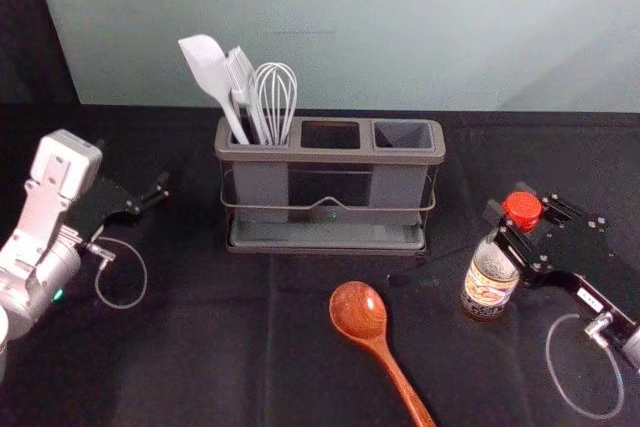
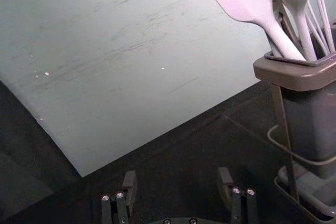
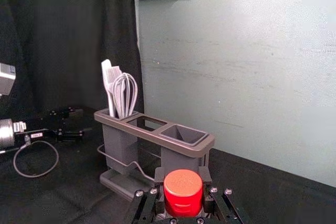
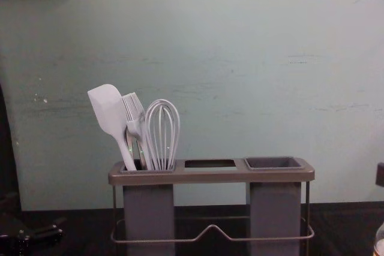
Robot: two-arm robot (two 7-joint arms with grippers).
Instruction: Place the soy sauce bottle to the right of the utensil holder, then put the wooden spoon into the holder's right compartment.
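- Right pincer (image 1: 512,209): I have it closed around the soy sauce bottle (image 1: 490,285), just below the red cap (image 1: 522,209).
- Bottle: roughly upright, right of the utensil holder (image 1: 335,156) and nearer me; I cannot tell whether its base touches the bench (image 1: 200,357).
- Wooden spoon (image 1: 358,312): lies before the holder, bowl toward it.
- Left compartment: contains spatula (image 1: 207,67), brush (image 1: 240,77) and whisk (image 1: 275,92).
- Left pincer (image 1: 161,189): I have it parked left of the holder, wide apart, grasping nothing.
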